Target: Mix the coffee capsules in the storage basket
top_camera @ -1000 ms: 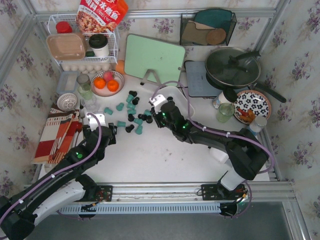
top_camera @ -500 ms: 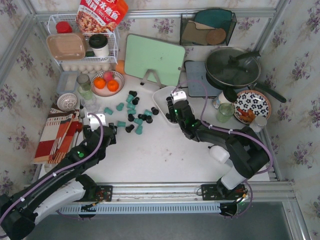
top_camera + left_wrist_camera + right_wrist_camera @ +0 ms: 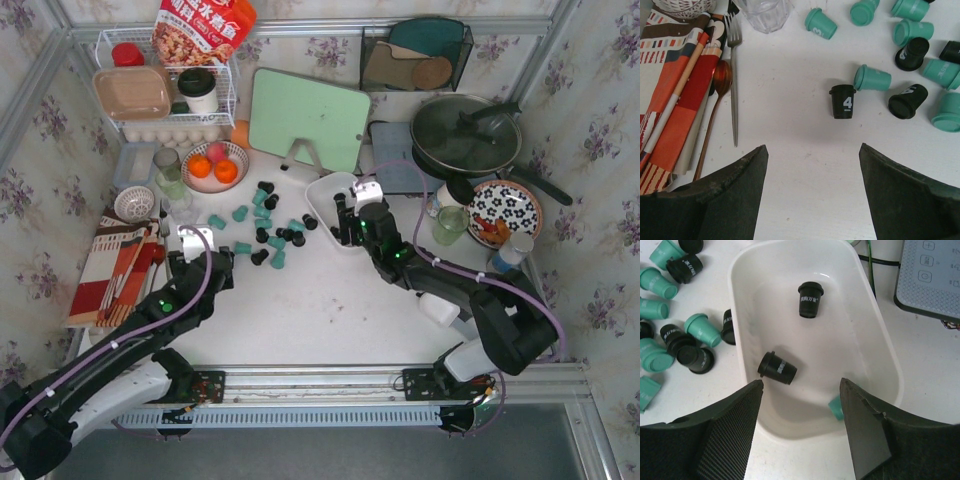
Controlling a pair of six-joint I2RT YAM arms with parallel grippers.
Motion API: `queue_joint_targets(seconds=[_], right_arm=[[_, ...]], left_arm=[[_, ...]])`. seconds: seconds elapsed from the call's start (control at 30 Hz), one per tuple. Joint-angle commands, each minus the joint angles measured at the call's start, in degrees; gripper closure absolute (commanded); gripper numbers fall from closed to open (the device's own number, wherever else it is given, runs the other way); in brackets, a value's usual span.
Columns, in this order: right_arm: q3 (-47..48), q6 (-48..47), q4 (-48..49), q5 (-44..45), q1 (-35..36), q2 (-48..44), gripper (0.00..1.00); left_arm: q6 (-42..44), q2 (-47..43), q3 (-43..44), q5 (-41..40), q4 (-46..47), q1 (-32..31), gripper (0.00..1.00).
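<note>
The white storage basket (image 3: 322, 190) sits right of centre. In the right wrist view the storage basket (image 3: 883, 335) holds two black coffee capsules (image 3: 809, 299) (image 3: 777, 367) lying on their sides. A teal capsule (image 3: 836, 407) shows partly behind my right finger. My right gripper (image 3: 346, 226) (image 3: 801, 382) hangs open over the basket's near end, holding nothing. Several loose teal and black capsules (image 3: 265, 225) lie on the table left of the basket. My left gripper (image 3: 222, 268) (image 3: 812, 146) is open and empty, just short of a black capsule (image 3: 842, 101) and a teal one (image 3: 872, 79).
A fork (image 3: 733, 75), a spoon (image 3: 720, 82), a striped cloth (image 3: 670, 100) and a glass (image 3: 762, 12) lie left of the capsules. Behind stand a fruit bowl (image 3: 214, 165), a green board (image 3: 308, 115), a wire rack (image 3: 165, 90) and a pan (image 3: 465, 135). A cooker panel (image 3: 935, 275) lies right of the basket.
My right gripper has swung right from the loose capsules to above the basket and its jaws have spread open. The left arm has stayed still.
</note>
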Motion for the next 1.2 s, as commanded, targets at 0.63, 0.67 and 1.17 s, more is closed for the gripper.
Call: queue_joint_targets(seconds=[0.63,0.67,1.17], right_arm=[[-15.70,-0.63,15.53,-1.01,-0.09,-11.50,0.30],[-15.65,-0.58,15.47,-1.15,-0.05,-11.54,0.30],[-15.12,-0.09,14.78,-2.83,-0.05,-11.04,0.30]], left_arm=[[-1.44,26.78,8.25,16.38,4.75,10.39,0.32],[-1.76,27.94,8.79,17.21,4.87,11.24,0.32],[-3.89,44.30,17.21,23.93,5.98,17.29,0.51]])
